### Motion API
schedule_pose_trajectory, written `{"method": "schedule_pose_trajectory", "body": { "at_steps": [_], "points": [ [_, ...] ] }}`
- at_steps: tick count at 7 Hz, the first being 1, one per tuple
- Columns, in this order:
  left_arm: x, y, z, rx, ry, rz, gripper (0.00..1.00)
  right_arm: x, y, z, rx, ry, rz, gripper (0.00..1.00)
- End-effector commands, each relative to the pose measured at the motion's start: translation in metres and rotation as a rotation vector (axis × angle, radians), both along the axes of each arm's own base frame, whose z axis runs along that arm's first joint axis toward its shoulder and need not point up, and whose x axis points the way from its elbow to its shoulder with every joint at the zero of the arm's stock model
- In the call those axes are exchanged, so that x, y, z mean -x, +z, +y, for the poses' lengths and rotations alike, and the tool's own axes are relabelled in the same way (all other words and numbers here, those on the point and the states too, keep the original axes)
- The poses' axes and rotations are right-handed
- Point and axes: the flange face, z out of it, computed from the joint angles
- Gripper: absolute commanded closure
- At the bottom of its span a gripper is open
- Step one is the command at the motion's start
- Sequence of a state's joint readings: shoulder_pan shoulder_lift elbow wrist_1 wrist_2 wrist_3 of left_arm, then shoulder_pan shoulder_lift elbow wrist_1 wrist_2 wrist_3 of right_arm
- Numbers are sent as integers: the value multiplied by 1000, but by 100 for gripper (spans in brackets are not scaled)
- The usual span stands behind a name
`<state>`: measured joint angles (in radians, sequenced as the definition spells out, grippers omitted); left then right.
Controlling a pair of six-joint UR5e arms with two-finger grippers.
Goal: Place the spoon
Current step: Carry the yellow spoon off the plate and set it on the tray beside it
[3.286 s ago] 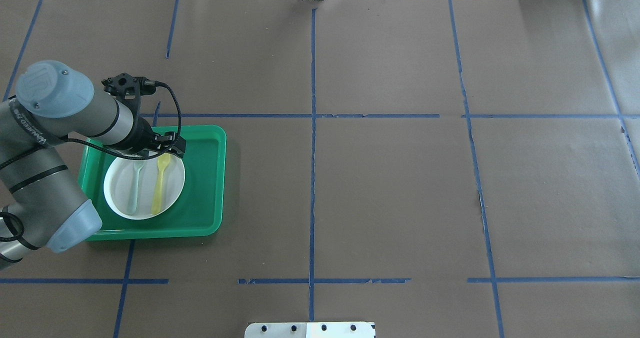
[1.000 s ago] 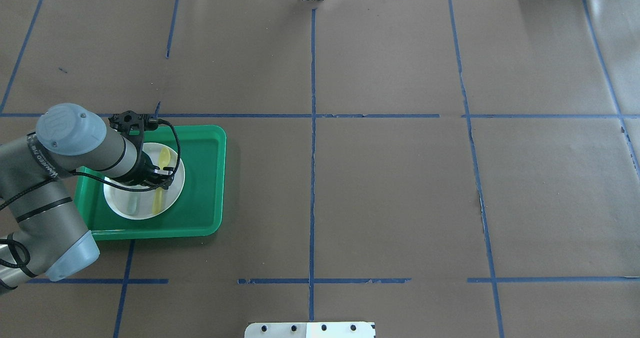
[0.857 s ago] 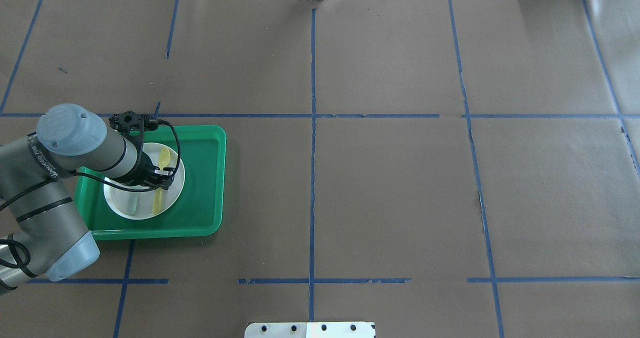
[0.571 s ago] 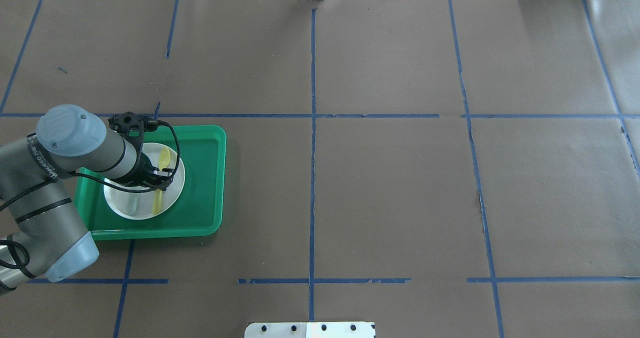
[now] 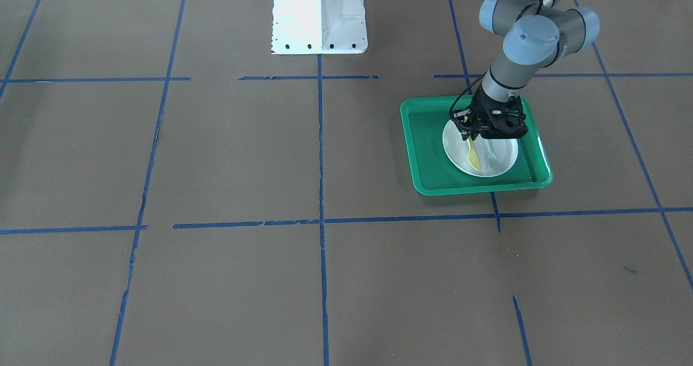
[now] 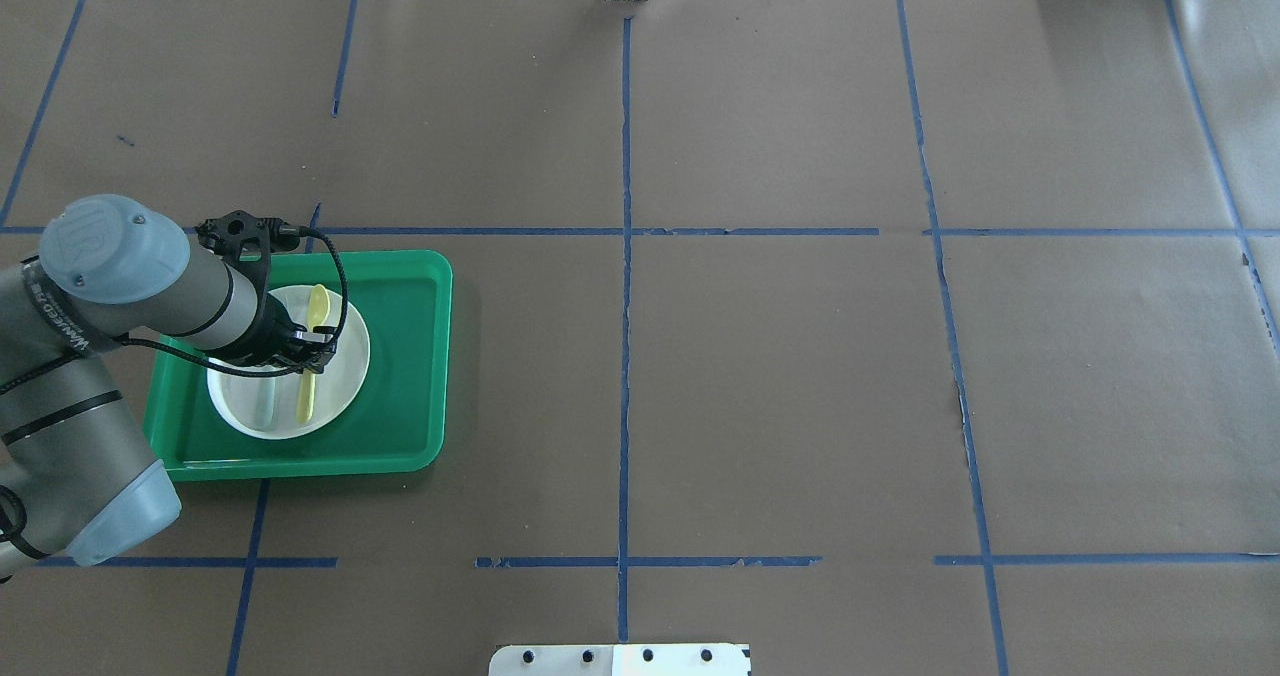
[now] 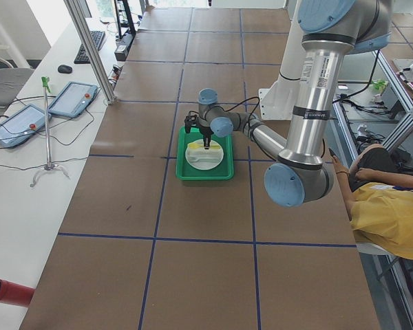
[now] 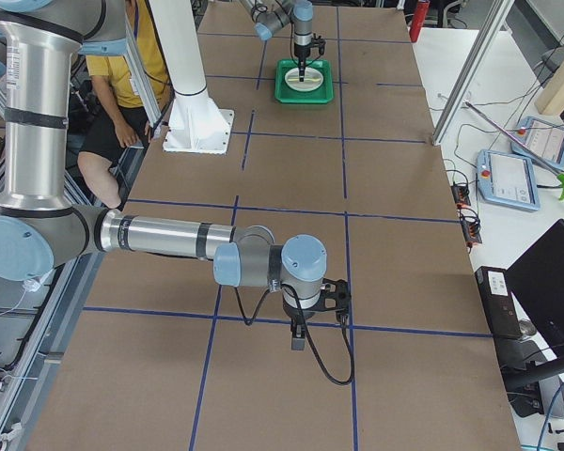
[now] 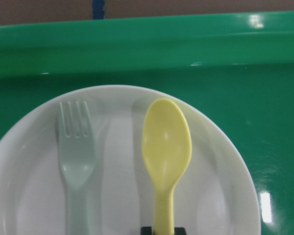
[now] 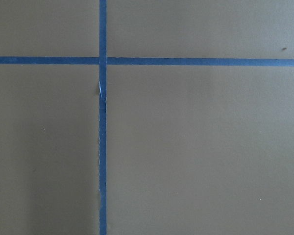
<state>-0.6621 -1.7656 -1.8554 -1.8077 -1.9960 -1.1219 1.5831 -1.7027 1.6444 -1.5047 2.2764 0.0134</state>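
The yellow spoon [image 9: 166, 147] is between the fingertips of my left gripper [image 9: 163, 229], which is shut on its handle. It hangs over the white plate [image 9: 225, 196] and casts a faint shadow on it. In the overhead view the spoon [image 6: 317, 304] points away from me under the left gripper [image 6: 312, 341]. In the front view the spoon [image 5: 472, 157] sticks out below the left gripper [image 5: 470, 136]. My right gripper [image 8: 301, 329] shows only in the exterior right view, low over bare table, and I cannot tell its state.
A pale grey-green fork [image 9: 77, 161] lies on the plate [image 6: 345, 376] left of the spoon. The plate sits in a green tray [image 6: 405, 356] with a raised rim. Brown paper with blue tape lines [image 10: 103, 147] covers the table. The robot's white base [image 5: 319, 14] stands at the near edge.
The left gripper came down over the spoon's handle and shut on it. Since 0.6 s ago the arm and the spoon have shifted a little to the left together.
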Motion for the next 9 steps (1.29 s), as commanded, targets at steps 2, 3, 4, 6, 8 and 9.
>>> {"method": "schedule_pose_trajectory", "body": {
  "at_steps": [2,3,4,6,8,9],
  "points": [
    [-44,-59,-16,119,-96,0,100,0,0,0,-1,0,0,0],
    [-69,-60,1,115,-71,-10,100,0,0,0,0,0,0,0],
    [-69,-58,1,97,-82,-19,93,0,0,0,-1,0,0,0],
    [-67,-57,0,88,-85,-22,1,0,0,0,-1,0,0,0],
    [-46,-74,-3,68,-101,13,0,0,0,0,0,0,0,0],
    [6,-71,-28,-20,-96,12,0,0,0,0,0,0,0,0]
  ]
}}
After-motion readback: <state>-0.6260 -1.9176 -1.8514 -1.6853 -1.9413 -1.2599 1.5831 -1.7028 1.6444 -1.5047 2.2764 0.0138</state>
